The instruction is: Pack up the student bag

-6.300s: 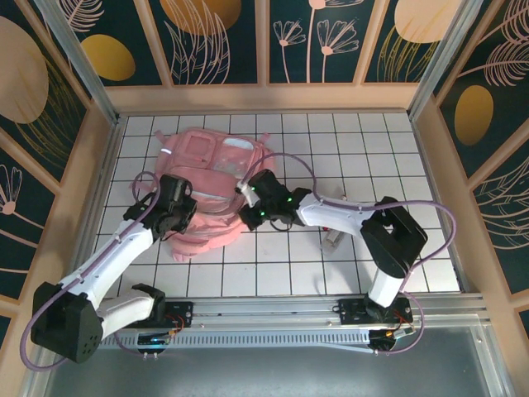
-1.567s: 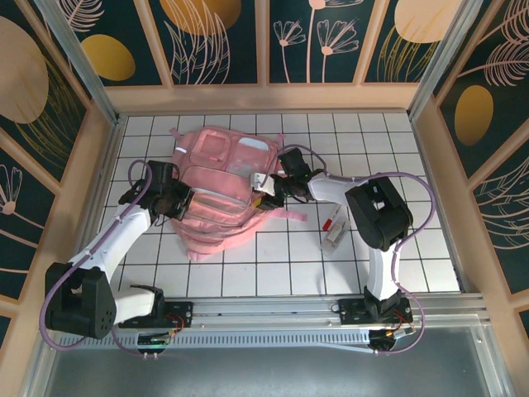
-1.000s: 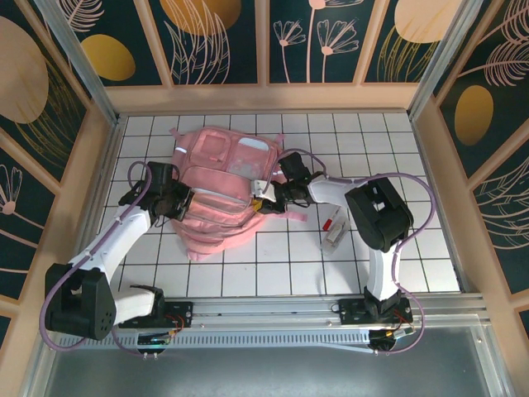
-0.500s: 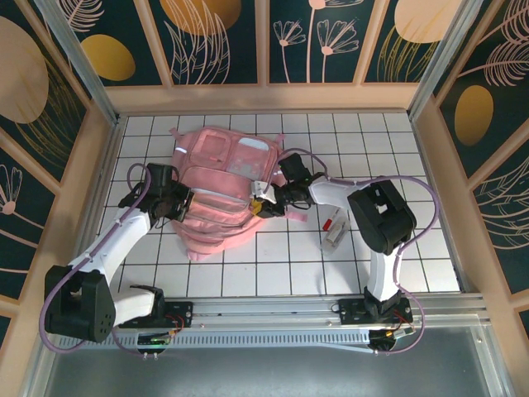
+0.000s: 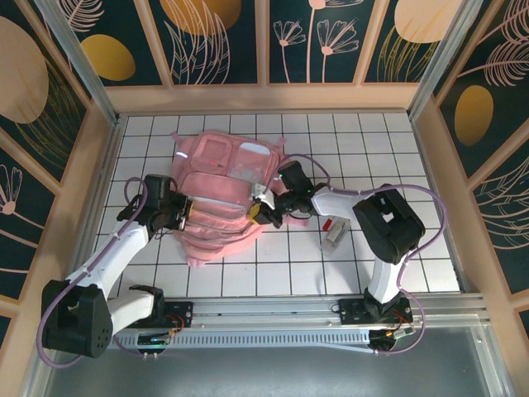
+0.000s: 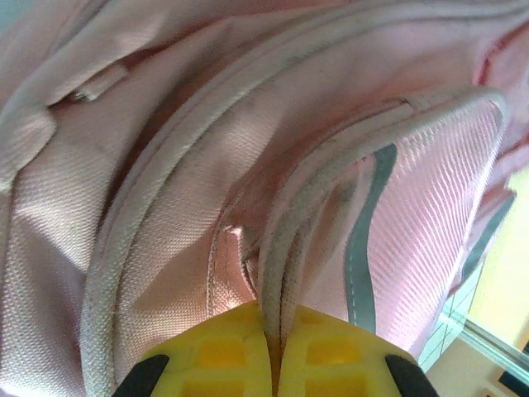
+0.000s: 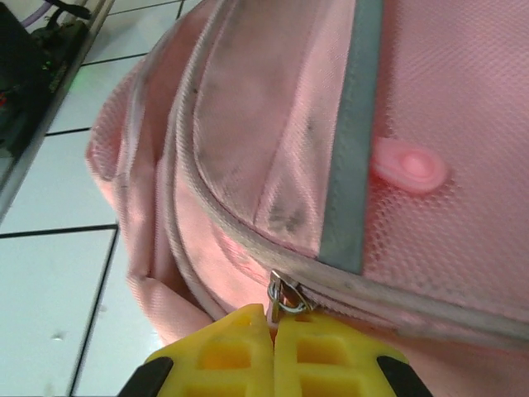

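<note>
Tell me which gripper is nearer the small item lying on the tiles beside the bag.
Right. The right gripper, shut on the student bag's zipper pull, is just left of the item; the left gripper pinches the bag's opposite side, the bag between them.

A white worktop [image 5: 397, 157] ruled with a dark grid sits inside peach-framed walls [image 5: 221, 41] of dark teal panels printed with gold discs and pale line-drawn leaves and flowers. Aluminium posts [image 5: 78, 58] rise at the far corners; an aluminium rail [image 5: 273, 308] lines the near edge under even light.
</note>
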